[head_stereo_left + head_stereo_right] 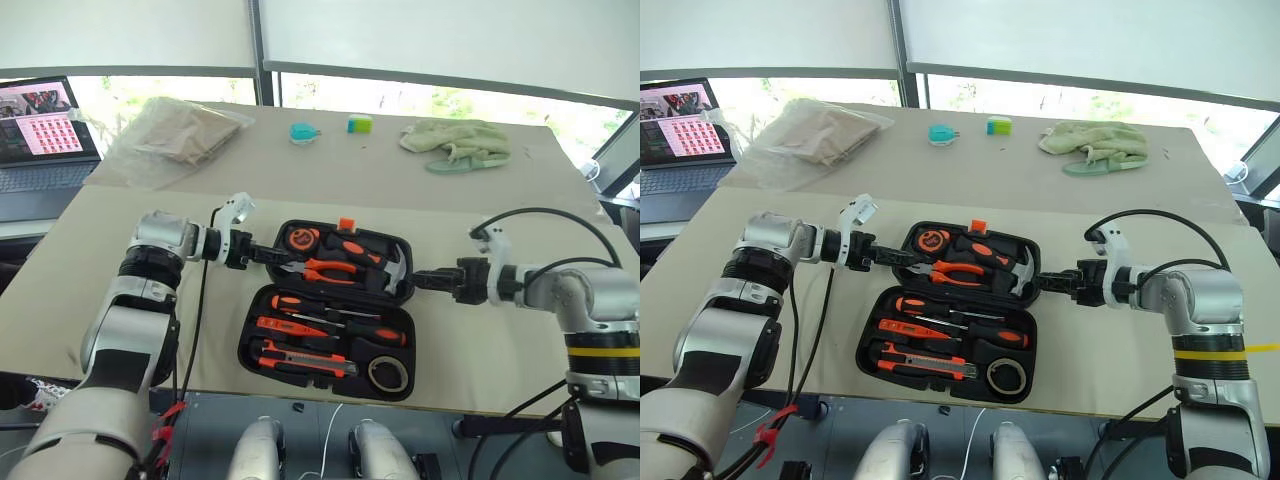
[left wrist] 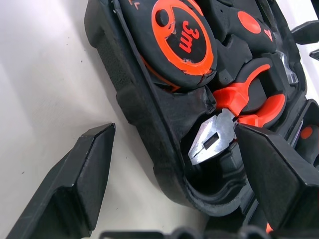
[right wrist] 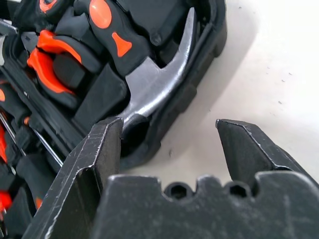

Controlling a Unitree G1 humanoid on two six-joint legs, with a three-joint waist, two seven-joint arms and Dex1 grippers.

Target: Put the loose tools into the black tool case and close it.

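Left eye view, case: the black tool case (image 1: 330, 310) is lying open flat on the beige table (image 1: 120, 270), its lid half farther from the robot, its tray half nearer, the small orange latch (image 1: 346, 223) sitting on the far edge.
Lid half: it is carrying the tape measure (image 1: 300, 239), the pliers (image 1: 330, 270) and the hammer (image 1: 385, 265).
Tray half: the screwdrivers (image 1: 320, 315) are lying side by side in the recesses, the utility knife (image 1: 300, 360) is sitting along the near edge, and the tape roll (image 1: 388, 374) is resting in the near right corner. All are lying inside the case.
Left gripper (image 1: 268, 255): it is reaching in from the left and sitting at the left end of the lid half. In the left wrist view its fingers (image 2: 75, 184) are standing wide apart, one over the table outside the case wall, the other over the inside by the pliers' metal nose; nothing is being held.
Right gripper (image 1: 425, 281): it is reaching in from the right at the right end of the lid half. In the right wrist view its fingers (image 3: 94, 159) are spread, one by the hammer head at the case rim, the other over bare table; it is empty.
Far table: a laptop (image 1: 40, 140), a plastic bag (image 1: 180, 135), a teal object (image 1: 303, 132), a small green and blue block (image 1: 359, 124) and a pale green cloth (image 1: 460, 143) are lying well apart from the case.
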